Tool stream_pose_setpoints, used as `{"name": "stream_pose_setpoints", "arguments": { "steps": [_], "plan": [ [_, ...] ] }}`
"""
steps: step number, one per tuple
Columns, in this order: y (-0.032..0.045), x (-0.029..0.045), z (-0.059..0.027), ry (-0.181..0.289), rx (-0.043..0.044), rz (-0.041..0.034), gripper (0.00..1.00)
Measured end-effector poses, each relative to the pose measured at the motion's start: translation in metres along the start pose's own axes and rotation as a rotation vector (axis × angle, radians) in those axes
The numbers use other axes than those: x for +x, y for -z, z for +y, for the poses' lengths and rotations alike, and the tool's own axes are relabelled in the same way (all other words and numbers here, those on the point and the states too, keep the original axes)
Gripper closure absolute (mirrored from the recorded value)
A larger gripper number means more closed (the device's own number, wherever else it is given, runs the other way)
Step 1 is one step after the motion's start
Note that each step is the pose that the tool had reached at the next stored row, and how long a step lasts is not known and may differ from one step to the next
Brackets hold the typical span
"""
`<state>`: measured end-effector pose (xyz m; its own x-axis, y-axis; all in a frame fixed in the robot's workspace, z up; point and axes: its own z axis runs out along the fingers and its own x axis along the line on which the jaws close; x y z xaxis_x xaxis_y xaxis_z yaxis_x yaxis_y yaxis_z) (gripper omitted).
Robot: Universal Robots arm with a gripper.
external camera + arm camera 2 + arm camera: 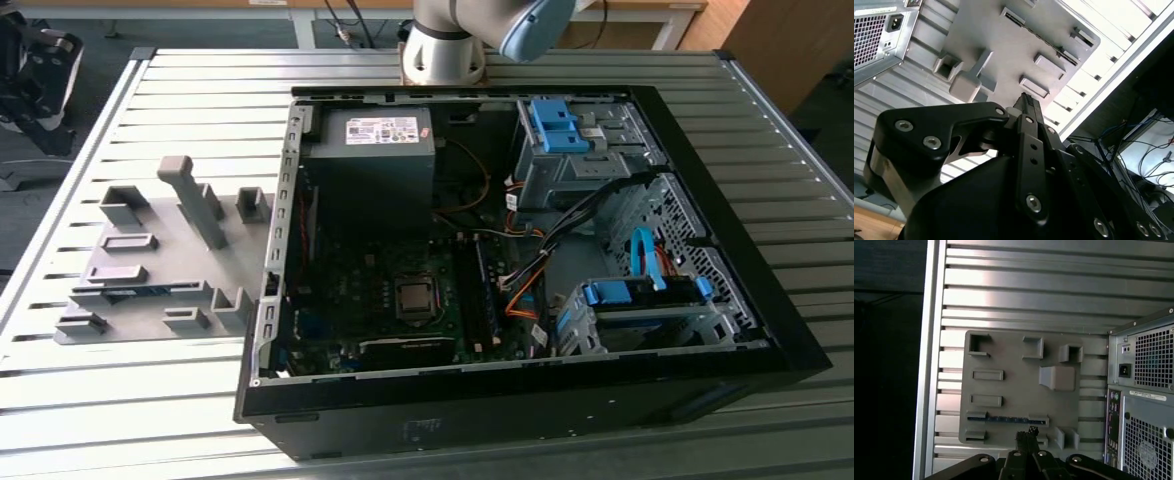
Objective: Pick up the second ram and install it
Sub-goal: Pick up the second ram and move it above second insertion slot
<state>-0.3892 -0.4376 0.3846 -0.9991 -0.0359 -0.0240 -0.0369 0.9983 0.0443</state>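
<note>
Second ram (134,292) lies in the grey fixture tray (160,250) in the exterior view. It is a thin blue strip resting in a slot near the tray's front edge, on the exterior view's left and well apart from the open computer case (747,330). Both sit on the slatted table (200,420). From that I judge the pick has not yet been made, so the lift, the carry and the seating on the motherboard (400,300) are all left. I count 1 blue stick in the tray, 1 tray, 1 case and 2 bright-blue drive latches (554,125). The memory slots beside the processor socket are dark, and I cannot tell whether a stick is already seated there. The arm (447,45) rises behind the case.

In the second wrist view, the gripper (1025,100) has its fingers drawn together with nothing between them. Its tip points toward the tray (1004,55) and hangs clear of it.

In the first wrist view, the second ram (1004,418) shows as 1 blue edge bridging 2 small holders on the tray (1019,385). The gripper (1029,431) is closed and empty well above it, not touching. The rear of the case (1144,390) stands nearby.
</note>
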Motion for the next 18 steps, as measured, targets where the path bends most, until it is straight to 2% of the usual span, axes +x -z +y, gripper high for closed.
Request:
{"name": "stream_pose_setpoints", "arguments": {
  "steps": [18],
  "plan": [
    [-0.0001, 0.0002, -0.0001, 0.093, -0.0023, 0.0040, 0.88]
  ]
}}
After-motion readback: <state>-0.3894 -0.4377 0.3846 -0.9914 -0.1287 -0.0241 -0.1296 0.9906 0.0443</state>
